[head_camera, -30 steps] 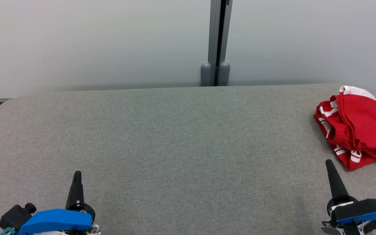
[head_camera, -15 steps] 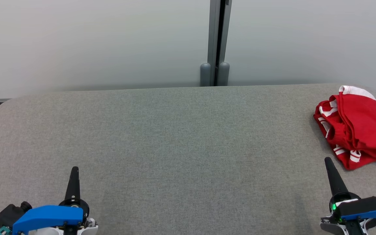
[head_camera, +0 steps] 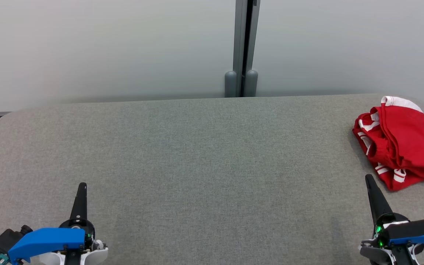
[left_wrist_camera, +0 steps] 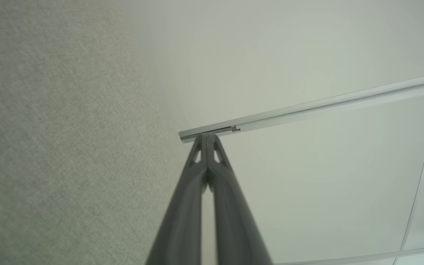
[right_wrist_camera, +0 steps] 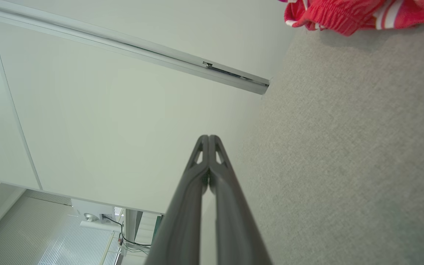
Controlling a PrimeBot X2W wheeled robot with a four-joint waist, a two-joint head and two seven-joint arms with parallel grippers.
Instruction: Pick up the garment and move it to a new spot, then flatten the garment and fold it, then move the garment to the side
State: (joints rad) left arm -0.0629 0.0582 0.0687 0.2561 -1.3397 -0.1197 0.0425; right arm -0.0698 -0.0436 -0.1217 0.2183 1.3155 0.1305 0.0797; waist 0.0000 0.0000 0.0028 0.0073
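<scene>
Where the near edge cuts off both arms, the left gripper point(head_camera: 82, 186) and right gripper point(head_camera: 368, 178) point away over the grey table point(head_camera: 212, 154), fingers pressed together, holding nothing. The red garment point(head_camera: 399, 143) lies folded at the far right, just beyond the right gripper. Its right part runs out of frame, and its white marking is perhaps lettering. A grey post point(head_camera: 242, 48) splits the pale wall point(head_camera: 105, 48) behind.

Closed right pincer point(right_wrist_camera: 208, 138) near red garment point(right_wrist_camera: 348, 13).
</scene>
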